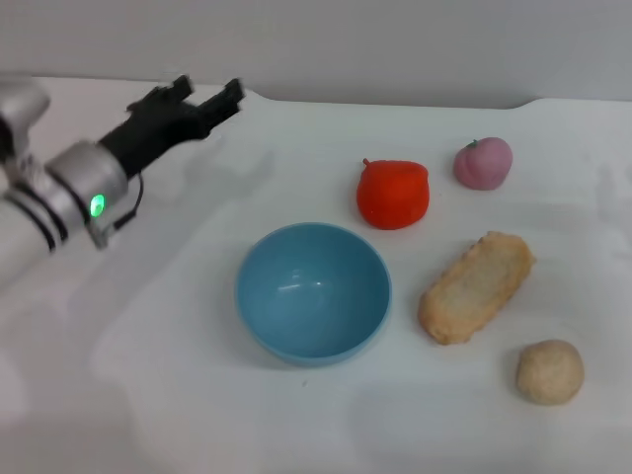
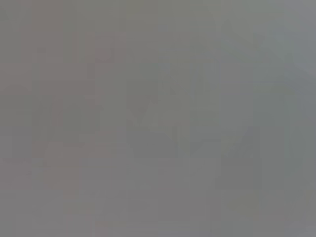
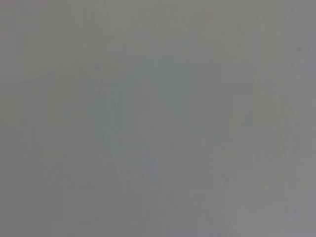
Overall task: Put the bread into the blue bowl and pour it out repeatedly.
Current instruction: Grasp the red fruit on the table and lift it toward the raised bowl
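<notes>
- The long golden-tan bread loaf with a crumbly crust is lying flat on the white table, just to the right of the round light-blue plastic bowl but not touching it. The bowl's upright and has nothing in it.
- My guess is the loaf is a light foam-ish prop, a bit squishy, with a rough skin so it shouldn't slip. I'd pinch it across the narrow middle, since it's about as long as the bowl is wide.
- The bowl looks smooth and slick, probably light; take it at the rim for the pour.
- The left end effector hangs over the far left of the table, well away from both, black fingers spread apart with nothing in them.
- The right end effector isn't visible anywhere, and both wrist views show only blank grey.
- No brands, labels or writing that I can read.
</notes>
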Robot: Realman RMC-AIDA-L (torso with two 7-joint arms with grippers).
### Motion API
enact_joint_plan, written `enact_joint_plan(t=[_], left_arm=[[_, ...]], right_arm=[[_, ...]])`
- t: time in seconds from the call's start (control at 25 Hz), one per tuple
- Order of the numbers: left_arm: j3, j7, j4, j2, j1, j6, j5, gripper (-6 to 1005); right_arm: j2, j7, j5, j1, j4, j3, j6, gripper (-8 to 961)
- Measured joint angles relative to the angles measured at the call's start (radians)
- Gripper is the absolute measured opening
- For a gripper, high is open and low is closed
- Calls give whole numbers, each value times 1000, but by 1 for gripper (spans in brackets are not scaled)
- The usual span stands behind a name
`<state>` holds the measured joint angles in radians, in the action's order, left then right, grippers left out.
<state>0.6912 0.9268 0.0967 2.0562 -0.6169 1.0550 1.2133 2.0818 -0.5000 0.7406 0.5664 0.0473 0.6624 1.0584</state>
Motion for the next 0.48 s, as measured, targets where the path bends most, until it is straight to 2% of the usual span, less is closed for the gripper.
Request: enact_joint_plan(t=[0.16,0.32,0.48], left_arm=[[232,301,237,0,-10,-105,52,811],[380,453,397,-3,10,-149,54,807],[487,567,514,-14,34,-161,69,803]], right_arm=[[-2,0,0,-7,0,0,-1,394],[-2,-1,0,-11,-4,0,1,395],[-3,-1,0,-19,-15,0,-1,395]])
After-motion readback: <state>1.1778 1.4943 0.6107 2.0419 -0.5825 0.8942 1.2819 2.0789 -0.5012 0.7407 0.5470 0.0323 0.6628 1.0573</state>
